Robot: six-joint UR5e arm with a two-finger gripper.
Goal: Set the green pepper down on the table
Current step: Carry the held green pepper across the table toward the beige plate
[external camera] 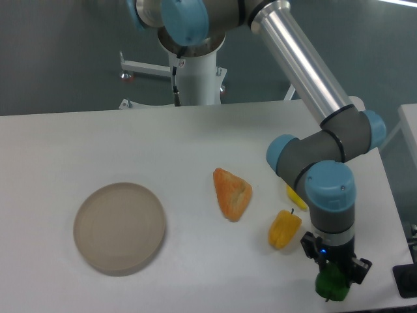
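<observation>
The green pepper is small, glossy and dark green. It sits between the fingers of my gripper at the front right of the white table. The gripper points straight down and is shut on the pepper, over the tabletop near its front edge; I cannot tell whether the pepper touches the surface. The gripper body hides the pepper's top.
A yellow-orange pepper lies just left of the gripper. An orange bread-like wedge lies in the middle. A round beige plate sits at the front left. A small yellow item shows behind the arm's wrist.
</observation>
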